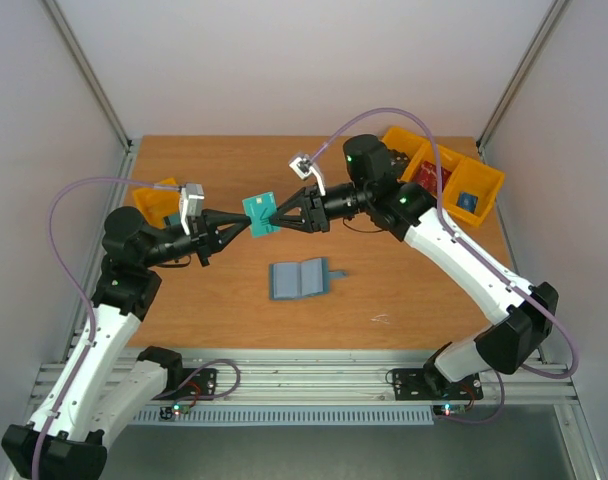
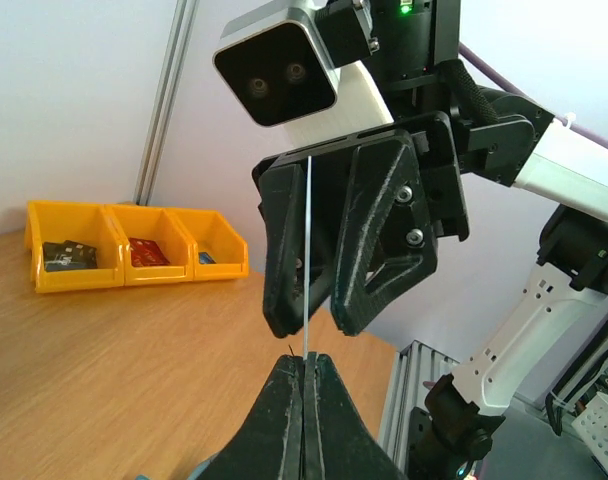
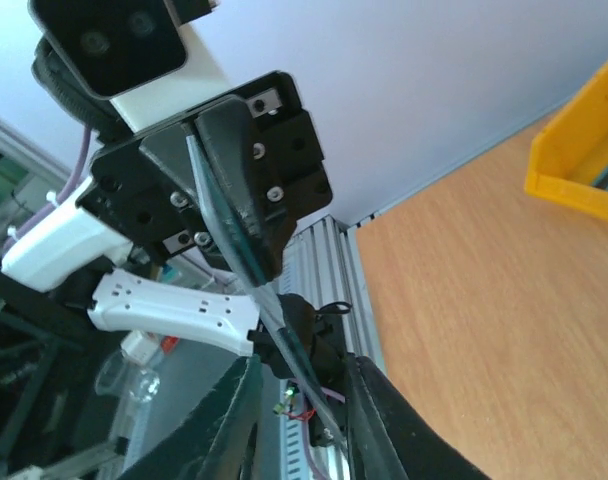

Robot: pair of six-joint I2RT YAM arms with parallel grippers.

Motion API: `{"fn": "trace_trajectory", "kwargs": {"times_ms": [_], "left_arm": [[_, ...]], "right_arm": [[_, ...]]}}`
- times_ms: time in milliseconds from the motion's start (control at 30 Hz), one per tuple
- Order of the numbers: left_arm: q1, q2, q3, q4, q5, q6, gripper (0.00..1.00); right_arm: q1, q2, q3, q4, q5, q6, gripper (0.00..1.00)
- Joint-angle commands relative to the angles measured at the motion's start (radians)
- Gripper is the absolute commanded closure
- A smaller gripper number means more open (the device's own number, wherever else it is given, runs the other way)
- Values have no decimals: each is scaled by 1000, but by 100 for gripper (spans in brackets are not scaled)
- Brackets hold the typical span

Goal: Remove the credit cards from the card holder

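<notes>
Card holder lies nearest: the small blue-grey folding card holder [image 1: 298, 279] is open and flat on the brown wooden table [image 1: 404, 290], just below the middle of the overhead frame. Its long axis runs left to right, with a small tab sticking out of its right edge. It lies apart from both my grippers.

Above it, at the frame's centre, I hold a thin teal card [image 1: 259, 208] in the air. My left gripper [image 1: 246, 222] comes in from the left, fingers pressed together on the card's left edge. In the left wrist view they meet at the bottom [image 2: 306, 362], and the card shows only as a thin line rising straight up. My right gripper [image 1: 279, 214] reaches from the right, jaws partly spread, one on each side of the card. In the overhead view the card's broad face shows and its long axis runs roughly top to bottom, slightly tilted.

Farther back, yellow plastic bins [image 1: 454, 180] sit at the upper right, and another bin [image 1: 154, 198] sits at the left.
</notes>
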State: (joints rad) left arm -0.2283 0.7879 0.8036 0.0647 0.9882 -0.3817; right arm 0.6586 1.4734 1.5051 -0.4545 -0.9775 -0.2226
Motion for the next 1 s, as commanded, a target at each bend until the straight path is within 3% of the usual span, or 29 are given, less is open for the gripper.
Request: {"fn": "trace_trajectory", "kwargs": {"times_ms": [0, 100, 167, 267, 433, 533, 700, 800, 967], "left_arm": [[3, -7, -6, 46, 15, -5, 100], [4, -5, -7, 33, 5, -1, 100], [1, -5, -4, -14, -54, 12, 100], [1, -4, -1, -143, -215, 91, 86], [-1, 1, 17, -278, -420, 351, 70], [-8, 0, 32, -287, -414, 574, 66], [-88, -9, 28, -210, -482, 1026, 58], [-181, -3, -6, -86, -541, 1397, 52], [-253, 71, -44, 197, -530, 1797, 50]], "right_arm": [[13, -3, 40, 60, -71, 37, 83], [13, -3, 42, 56, -77, 42, 96], [10, -5, 44, 43, -65, 45, 99], [-9, 5, 61, 21, -52, 109, 99], [-105, 48, 128, -79, 72, 391, 99], [-142, 61, 117, -75, 115, 548, 99], [-142, 57, 126, -51, 225, 647, 99], [-141, 60, 123, 4, 263, 722, 99], [-137, 59, 121, 27, 314, 756, 99]]}}
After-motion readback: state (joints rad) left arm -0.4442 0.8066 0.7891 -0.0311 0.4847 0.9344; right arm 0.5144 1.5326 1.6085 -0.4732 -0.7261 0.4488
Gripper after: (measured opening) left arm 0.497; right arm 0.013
